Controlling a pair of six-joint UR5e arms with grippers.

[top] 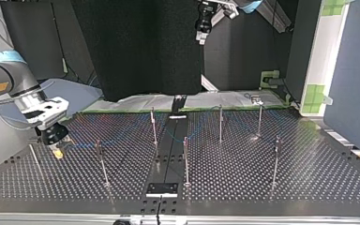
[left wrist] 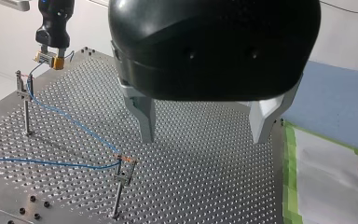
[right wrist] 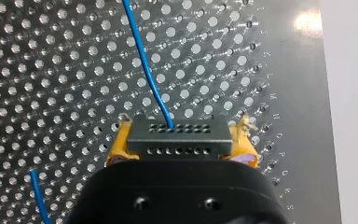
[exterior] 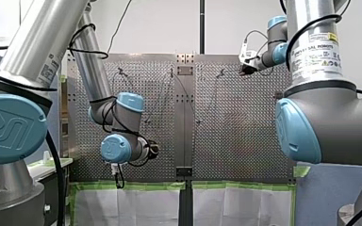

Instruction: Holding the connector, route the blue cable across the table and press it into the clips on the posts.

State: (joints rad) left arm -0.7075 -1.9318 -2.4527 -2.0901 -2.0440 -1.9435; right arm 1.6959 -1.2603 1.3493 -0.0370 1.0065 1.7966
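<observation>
My right gripper (right wrist: 179, 156) is shut on the black connector (right wrist: 177, 137), whose ends sit against the yellow pads (right wrist: 119, 147). The blue cable (right wrist: 148, 70) runs out of the connector over the perforated table. In the left wrist view the cable (left wrist: 70, 120) goes from my right gripper (left wrist: 50, 58) through the clip on a far post (left wrist: 25, 88) to the clip on a nearer post (left wrist: 122, 165). My left gripper (left wrist: 205, 135) hangs open above the table, empty, well clear of the posts. At the top view's left, my right gripper (top: 56, 149) is low over the table.
Several thin posts (top: 186, 159) stand across the table (top: 243, 178), with a black strip (top: 168, 154) down the middle. Green tape (left wrist: 290, 186) edges the table beside white sheeting. My left arm (exterior: 118, 141) hovers near the front view's lower left.
</observation>
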